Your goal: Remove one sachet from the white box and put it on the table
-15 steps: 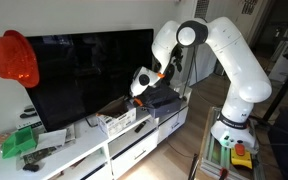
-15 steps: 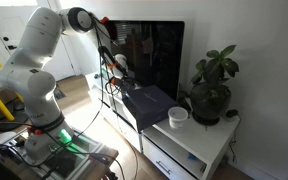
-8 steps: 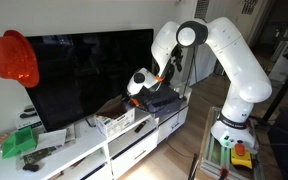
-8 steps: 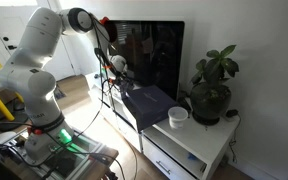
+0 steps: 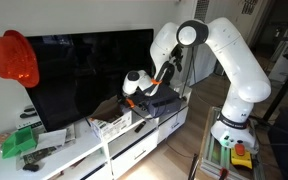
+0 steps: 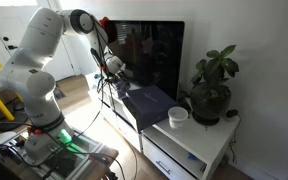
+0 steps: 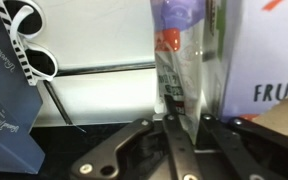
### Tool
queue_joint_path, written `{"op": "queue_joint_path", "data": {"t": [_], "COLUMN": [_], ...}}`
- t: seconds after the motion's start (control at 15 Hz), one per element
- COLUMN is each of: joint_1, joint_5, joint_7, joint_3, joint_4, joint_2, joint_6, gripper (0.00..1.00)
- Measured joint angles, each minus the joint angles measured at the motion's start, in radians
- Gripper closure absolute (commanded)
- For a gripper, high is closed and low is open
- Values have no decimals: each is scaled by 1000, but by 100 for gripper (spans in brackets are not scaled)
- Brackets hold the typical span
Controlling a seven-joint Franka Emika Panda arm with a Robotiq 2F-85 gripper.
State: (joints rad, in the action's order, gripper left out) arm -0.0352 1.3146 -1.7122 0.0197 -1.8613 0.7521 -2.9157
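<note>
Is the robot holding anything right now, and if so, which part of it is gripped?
Yes: the end effector is shut on a sachet, pinching it by the end nearest the wrist camera.

Black TV [image 5: 84, 75] – red object [image 5: 12, 57] at its corner; green bin [image 5: 19, 142]; potted plant [image 6: 212, 85] – white cup [image 6: 178, 116] beside.

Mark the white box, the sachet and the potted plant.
white box [image 5: 116, 127]: in an exterior view, on its front wall.
sachet [image 7: 187, 60]: wrist view, on the middle of the packet.
potted plant [image 6: 212, 78]: in an exterior view, on the leaves.
</note>
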Motion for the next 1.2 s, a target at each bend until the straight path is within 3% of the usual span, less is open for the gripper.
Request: {"op": "queue_joint_path", "data": {"t": [0.6,0.87,0.93,1.2], "joint_1": [19,14,13,17], "joint_5": [-173,-141,-110,-49], "joint_7": [84,84,83,78], "joint_3": [-75,-67,-57,-29], "joint_4": [11,15,15,15], "joint_2": [1,3,3,4], "joint_6": [105,93,68,0], "gripper": [97,97,86,86]}}
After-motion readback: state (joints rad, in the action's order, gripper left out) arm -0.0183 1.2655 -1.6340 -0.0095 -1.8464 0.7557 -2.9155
